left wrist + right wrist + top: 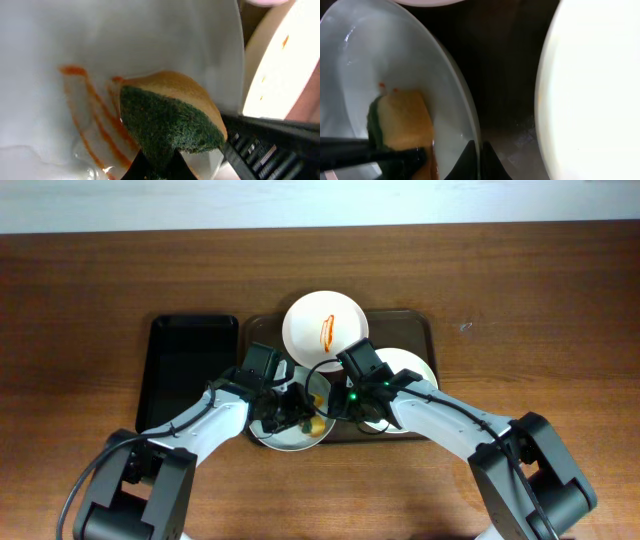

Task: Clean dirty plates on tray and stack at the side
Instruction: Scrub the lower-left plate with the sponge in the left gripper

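Three white plates lie on the dark brown tray (412,323). The back plate (325,328) bears a red sauce streak. The right plate (415,368) shows in the right wrist view (590,90). The front plate (285,438) has smeared orange streaks (95,125). My left gripper (155,162) is shut on a yellow-green sponge (170,115), which is pressed onto this plate (100,45). My right gripper (480,152) is shut on the rim of the same plate (395,55). The sponge (405,120) also shows there.
A smaller black tray (190,370) lies left of the brown tray. Both arms meet over the front of the brown tray (505,75). Brown wooden table lies all around.
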